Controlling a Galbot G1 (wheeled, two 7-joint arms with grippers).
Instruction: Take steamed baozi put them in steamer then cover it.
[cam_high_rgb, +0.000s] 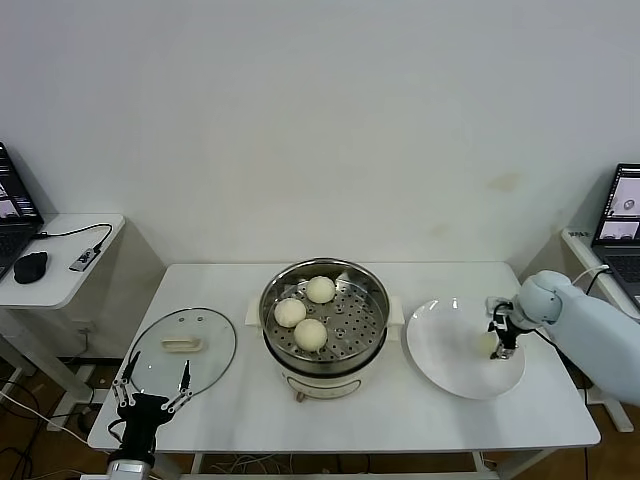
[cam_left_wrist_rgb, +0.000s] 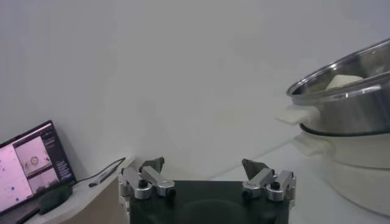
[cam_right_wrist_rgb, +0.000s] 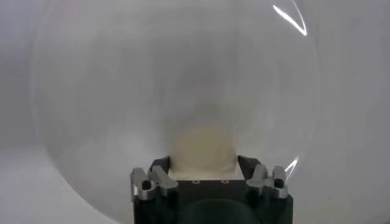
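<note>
Off-white, the last baozi (cam_right_wrist_rgb: 201, 146) sits between the right gripper's (cam_high_rgb: 497, 345) spread fingers on the plate (cam_high_rgb: 445, 365), unclamped. Steamer (cam_high_rgb: 372, 300) lies toward its left. Left gripper (cam_high_rgb: 152, 385) hangs open near the cover (cam_high_rgb: 215, 345).

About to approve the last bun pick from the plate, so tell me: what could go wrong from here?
1. The right hand straddles the last baozi on the white plate; squeezing too hard could dent it, and a slip would drop it.
2. Three baozi already sit in the steamer; only its right side looks free, so a poor drop could land on one.
3. The cover lies by the table's front left edge near the open left hand; a nudge might slide it off.
</note>
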